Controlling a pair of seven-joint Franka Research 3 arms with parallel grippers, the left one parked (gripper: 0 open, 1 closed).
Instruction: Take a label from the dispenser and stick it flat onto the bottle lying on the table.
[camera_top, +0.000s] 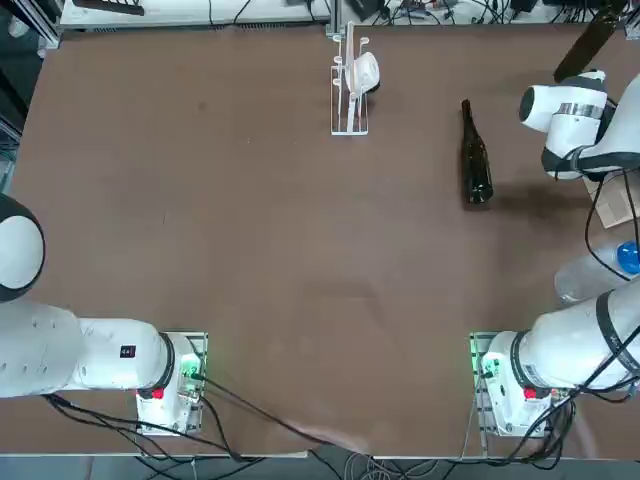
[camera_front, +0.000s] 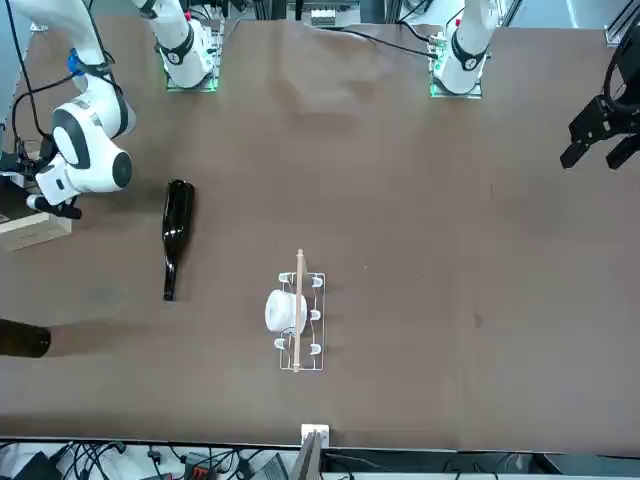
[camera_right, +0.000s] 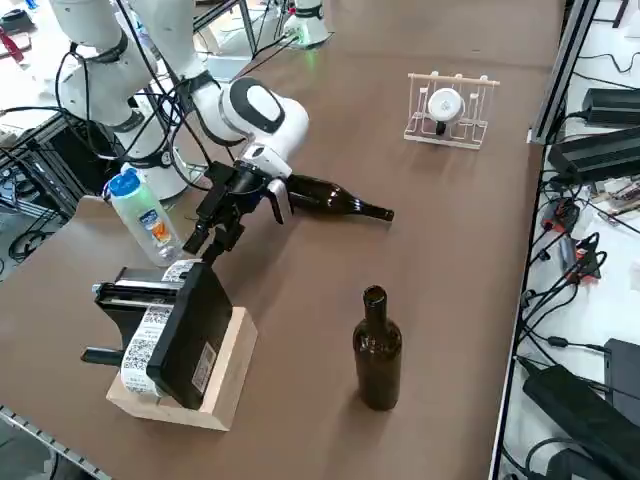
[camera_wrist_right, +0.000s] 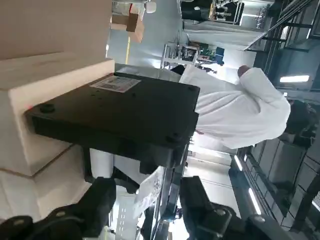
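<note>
On the surface's right side, the black label dispenser (camera_right: 178, 335) on its wooden block (camera_right: 232, 372) stands before the right jaws (camera_wrist_right: 147, 200), parted wide, the label (camera_wrist_right: 149, 192) between them. The bottle (camera_right: 335, 198) lies inward of that edge; the side view shows the upright bottle (camera_right: 378, 355) whole, the top view partly.

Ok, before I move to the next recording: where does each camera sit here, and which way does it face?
Top: overhead, looking down on the table; both arms show, the working one at right.
Front: across the table, facing the robot; the right arm reaches in at picture left.
Right side: raised at the robot's right, looking down diagonally; the right gripper is near the label printer.
Right wrist: on the right arm, past its two open fingers, toward the printer and a person in white.
Top and front share the lying dark bottle.
</note>
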